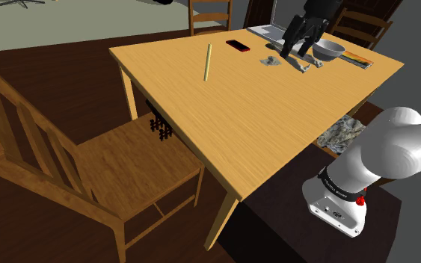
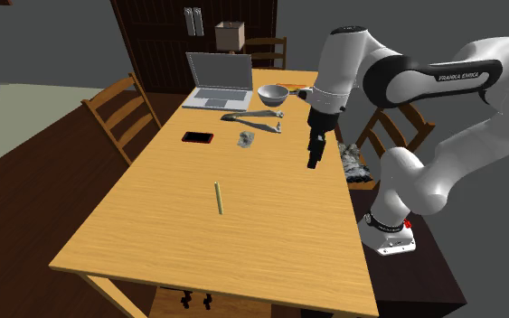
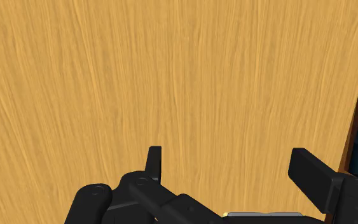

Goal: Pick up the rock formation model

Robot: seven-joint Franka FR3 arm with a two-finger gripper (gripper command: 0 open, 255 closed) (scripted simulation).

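Observation:
The rock formation model [image 1: 271, 60] [image 2: 246, 139] is a small grey lumpy piece lying on the wooden table [image 1: 276, 127] [image 2: 243, 235], between a black phone and a long grey tool. My gripper [image 1: 294, 51] [image 2: 312, 164] hangs above the table, off to the second exterior view's right of the model and apart from it. In the wrist view my gripper [image 3: 228, 159] is open, with nothing but bare table [image 3: 171, 76] between the fingers.
A laptop [image 2: 218, 81], a grey bowl [image 2: 273, 93], a long grey tool [image 2: 252, 117], a black phone [image 2: 197, 137] and a yellowish stick [image 2: 217, 198] lie on the table. Wooden chairs [image 1: 89, 164] stand around it. A mottled rocky lump [image 1: 342, 133] sits below the table's edge near the stand.

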